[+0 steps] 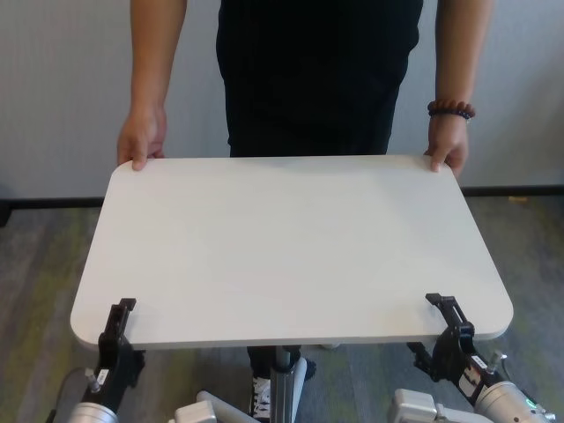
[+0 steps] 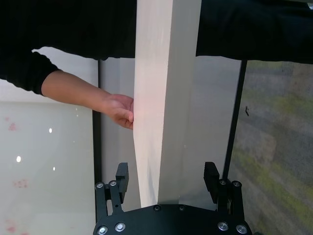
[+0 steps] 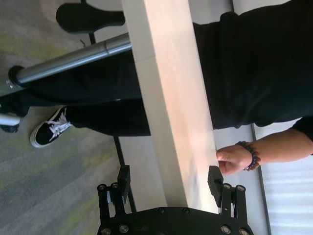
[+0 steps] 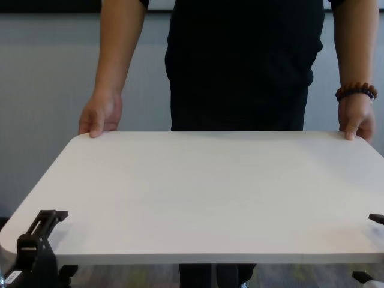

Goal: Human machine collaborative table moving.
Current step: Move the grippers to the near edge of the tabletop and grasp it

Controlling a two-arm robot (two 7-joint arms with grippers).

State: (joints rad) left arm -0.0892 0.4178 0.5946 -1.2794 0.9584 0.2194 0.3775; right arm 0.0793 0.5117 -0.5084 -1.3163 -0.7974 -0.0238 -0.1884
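One table (image 1: 291,251) is standing between the robot and one human (image 1: 317,70), its white top filling the middle of the head view and its single metal post (image 1: 282,388) dropping from under the near edge. The human is standing at the far side, with two hands on the far edge: one hand (image 1: 141,138) is gripping the far left corner, and the other hand (image 1: 448,145), with one beaded bracelet (image 1: 451,109) on its wrist, is gripping the far right corner.

Two grippers are working at the near edge. The left gripper (image 1: 119,322) is sitting at the near left corner, its fingers spread wide, one above the tabletop and one below, with gaps showing on both sides of the board in the left wrist view. The right gripper (image 1: 449,319) is straddling the near right corner the same way, spread open around the edge rather than pinching it.

One black-and-white sneaker (image 3: 49,131) is showing on the grey floor (image 1: 35,256) beneath the table.
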